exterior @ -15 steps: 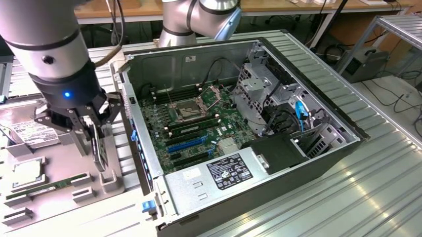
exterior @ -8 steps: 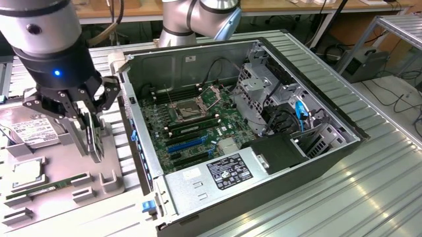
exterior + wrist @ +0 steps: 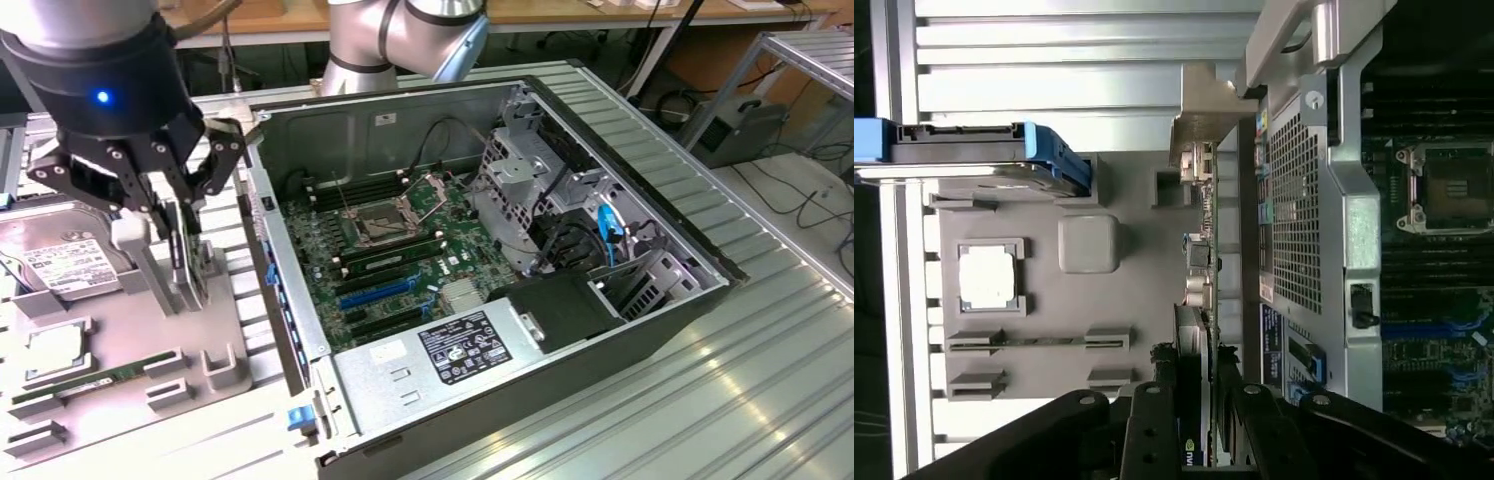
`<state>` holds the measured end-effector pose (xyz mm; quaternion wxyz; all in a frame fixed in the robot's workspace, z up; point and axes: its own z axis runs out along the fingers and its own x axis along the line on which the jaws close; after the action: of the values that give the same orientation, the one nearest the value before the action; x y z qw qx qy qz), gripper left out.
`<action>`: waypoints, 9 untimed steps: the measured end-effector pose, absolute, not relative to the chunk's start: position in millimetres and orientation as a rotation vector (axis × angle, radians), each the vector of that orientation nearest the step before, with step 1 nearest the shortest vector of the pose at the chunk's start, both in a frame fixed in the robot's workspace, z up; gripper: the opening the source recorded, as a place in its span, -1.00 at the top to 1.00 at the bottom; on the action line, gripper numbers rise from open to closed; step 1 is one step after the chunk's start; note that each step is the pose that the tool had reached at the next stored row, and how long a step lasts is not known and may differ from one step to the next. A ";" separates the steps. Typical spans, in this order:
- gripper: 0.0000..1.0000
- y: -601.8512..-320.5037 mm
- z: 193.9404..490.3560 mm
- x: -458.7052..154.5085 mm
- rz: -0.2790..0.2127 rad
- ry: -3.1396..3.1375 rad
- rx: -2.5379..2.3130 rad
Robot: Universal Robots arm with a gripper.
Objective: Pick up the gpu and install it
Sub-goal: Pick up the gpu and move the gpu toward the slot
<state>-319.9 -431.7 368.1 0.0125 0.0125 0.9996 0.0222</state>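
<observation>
Pinching the thin green-board gpu [image 3: 1206,250], the black gripper [image 3: 1195,372] is closed on it. Wrist view shows its silver bracket [image 3: 1202,105]; exterior view, its upright stance.

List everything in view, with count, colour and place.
gpu: one, green and silver, upright in the tray beside the case.
hard drive: one, silver with white label, on the tray.
RAM stick: one, green, in a tray slot.
processor chip: one, silver, in a tray pocket.
tray: one, grey, exterior view's left.
computer case: one, black and grey, open, centre.
motherboard: one, green, inside the case.
gripper: one, black, at the gpu's top.
</observation>
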 end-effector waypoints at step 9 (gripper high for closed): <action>0.47 -441.6 410.7 -300.6 0.070 3.123 0.035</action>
<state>-300.6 -441.6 410.7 0.0090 0.0113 0.9996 0.0225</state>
